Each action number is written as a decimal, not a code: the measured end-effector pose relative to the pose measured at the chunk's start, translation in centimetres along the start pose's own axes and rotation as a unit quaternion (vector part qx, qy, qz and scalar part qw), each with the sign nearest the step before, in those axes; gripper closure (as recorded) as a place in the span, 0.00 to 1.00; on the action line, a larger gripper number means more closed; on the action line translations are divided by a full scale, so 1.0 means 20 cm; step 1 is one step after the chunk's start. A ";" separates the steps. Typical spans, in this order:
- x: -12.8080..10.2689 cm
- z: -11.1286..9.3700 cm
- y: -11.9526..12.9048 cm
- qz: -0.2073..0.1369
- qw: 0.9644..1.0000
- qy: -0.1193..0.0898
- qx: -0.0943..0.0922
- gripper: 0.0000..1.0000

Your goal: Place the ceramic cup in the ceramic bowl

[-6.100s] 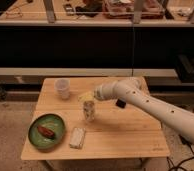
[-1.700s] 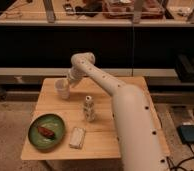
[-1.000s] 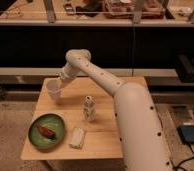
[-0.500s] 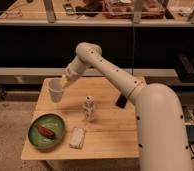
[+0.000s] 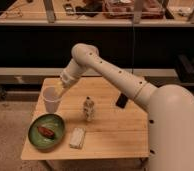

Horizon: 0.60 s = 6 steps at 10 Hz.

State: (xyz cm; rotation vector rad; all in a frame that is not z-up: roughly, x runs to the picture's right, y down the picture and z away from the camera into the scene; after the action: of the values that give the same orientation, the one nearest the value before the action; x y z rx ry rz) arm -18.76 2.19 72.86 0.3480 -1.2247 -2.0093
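The gripper (image 5: 58, 91) is over the left part of the wooden table (image 5: 115, 135), at the end of the white arm (image 5: 120, 80) that reaches in from the right. It is closed on the rim of the ceramic cup (image 5: 51, 103), taking hold at about 1 o'clock on the rim. The cup is white, mouth upward, and leans slightly. It sits near the table's 9 o'clock edge; whether its base touches the wood or hangs just above cannot be told.

The ceramic bowl (image 5: 36, 142), green and shallow, lies at 6 o'clock from the cup, near it but apart, by the table's front left corner. A reddish-brown piece of food (image 5: 46, 132) lies inside it. A pale rectangular block (image 5: 77, 138) lies flat just beside the bowl at its 3 o'clock. A clear patterned jar (image 5: 89, 108) stands upright at 3 o'clock from the cup, near the table's middle. A small dark object (image 5: 121, 100) stands at 2 o'clock from the jar, partly behind the arm.
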 end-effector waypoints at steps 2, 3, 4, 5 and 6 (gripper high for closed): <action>-0.04 0.09 -0.09 -0.019 1.000 -0.017 0.010 1.00; -0.05 0.14 -0.10 -0.021 0.999 -0.021 0.012 1.00; -0.06 0.18 -0.10 -0.022 0.999 -0.025 0.012 1.00; -0.08 0.22 -0.10 -0.022 0.999 -0.029 0.008 1.00; -0.10 0.27 -0.07 -0.020 0.999 -0.034 0.000 1.00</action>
State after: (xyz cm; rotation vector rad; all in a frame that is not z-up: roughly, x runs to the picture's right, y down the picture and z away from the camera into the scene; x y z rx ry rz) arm -21.10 7.46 74.18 0.3086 -1.2684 -2.0702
